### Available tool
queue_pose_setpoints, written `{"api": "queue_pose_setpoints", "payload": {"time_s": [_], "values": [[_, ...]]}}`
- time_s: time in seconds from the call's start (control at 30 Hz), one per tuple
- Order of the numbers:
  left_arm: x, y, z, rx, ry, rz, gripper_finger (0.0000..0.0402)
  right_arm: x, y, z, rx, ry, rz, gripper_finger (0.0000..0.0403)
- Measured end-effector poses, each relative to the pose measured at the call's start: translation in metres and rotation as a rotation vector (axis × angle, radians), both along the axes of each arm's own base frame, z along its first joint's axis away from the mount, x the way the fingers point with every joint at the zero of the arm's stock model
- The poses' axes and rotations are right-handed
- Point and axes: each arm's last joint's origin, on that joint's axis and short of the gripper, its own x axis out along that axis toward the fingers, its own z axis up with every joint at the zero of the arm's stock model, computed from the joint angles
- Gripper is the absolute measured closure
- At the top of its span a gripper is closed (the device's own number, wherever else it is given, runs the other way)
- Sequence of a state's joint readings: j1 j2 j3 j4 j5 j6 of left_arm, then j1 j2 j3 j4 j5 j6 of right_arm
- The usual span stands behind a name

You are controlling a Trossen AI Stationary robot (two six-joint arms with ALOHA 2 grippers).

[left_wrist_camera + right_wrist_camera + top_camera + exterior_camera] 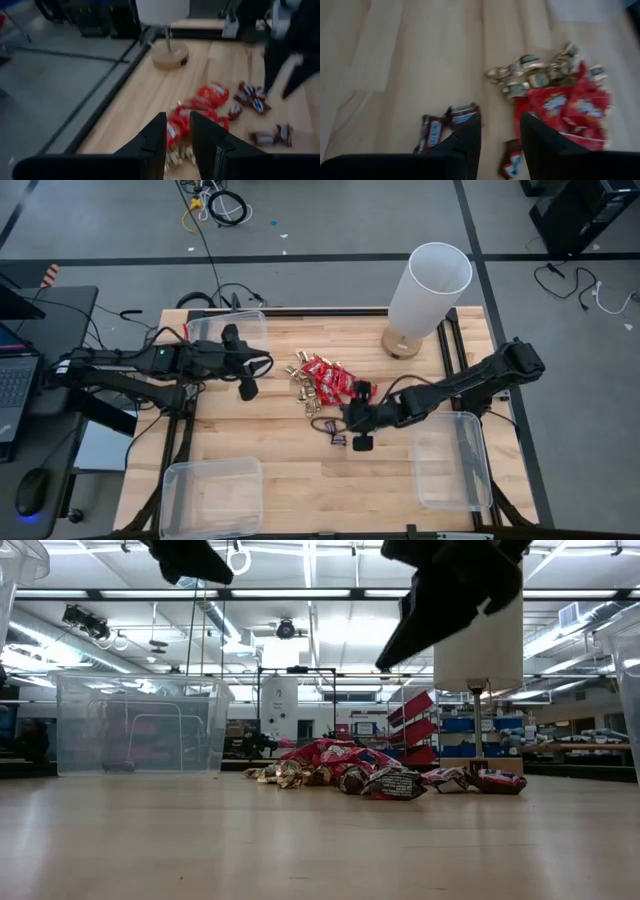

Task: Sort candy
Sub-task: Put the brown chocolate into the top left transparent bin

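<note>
Candy pile (322, 383) mid-worktop, right pincer (500, 131) just beside it (fingers apart, empty), left pincer (177, 136) likewise, lamp (425, 298) behind.

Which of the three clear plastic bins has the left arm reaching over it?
The bin at the table's far left corner: the left arm crosses above it, while the two near-edge bins have none.

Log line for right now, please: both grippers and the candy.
left gripper: open, empty, above table left of candy pile | right gripper: open, empty, near dark mini bars | bins: no candy seen
</note>
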State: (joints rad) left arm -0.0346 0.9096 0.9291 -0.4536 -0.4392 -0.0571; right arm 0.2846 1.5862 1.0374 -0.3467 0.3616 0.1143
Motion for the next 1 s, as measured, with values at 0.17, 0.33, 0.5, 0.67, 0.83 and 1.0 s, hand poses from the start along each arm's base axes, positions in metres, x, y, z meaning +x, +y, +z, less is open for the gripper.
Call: {"api": "queue_pose_setpoints", "payload": {"time_s": [0.17, 0.33, 0.5, 0.67, 0.83, 1.0], "values": [[0.001, 0.0, 0.003, 0.008, -0.032, -0.003, 0.0314, 0.009, 0.008, -0.015, 0.036, 0.022, 0.016, 0.0258], [0.001, 0.0, 0.002, -0.007, -0.031, -0.002, 0.0314, 0.013, 0.015, -0.035, 0.08, 0.088, 0.03, 0.0234], [0.001, -0.001, 0.001, -0.058, -0.029, -0.017, 0.0314, 0.015, 0.021, -0.051, 0.075, 0.138, 0.04, 0.0218], [0.001, -0.002, 0.0, -0.078, -0.026, -0.041, 0.0314, 0.016, 0.022, -0.055, 0.084, 0.15, 0.046, 0.021], [0.001, -0.006, 0.0, -0.079, -0.025, -0.063, 0.0314, 0.018, 0.025, -0.066, 0.148, 0.186, 0.066, 0.0209], [0.001, -0.012, 0.0, -0.08, -0.024, -0.096, 0.0314, 0.021, 0.027, -0.079, 0.182, 0.214, 0.057, 0.0208]]}}
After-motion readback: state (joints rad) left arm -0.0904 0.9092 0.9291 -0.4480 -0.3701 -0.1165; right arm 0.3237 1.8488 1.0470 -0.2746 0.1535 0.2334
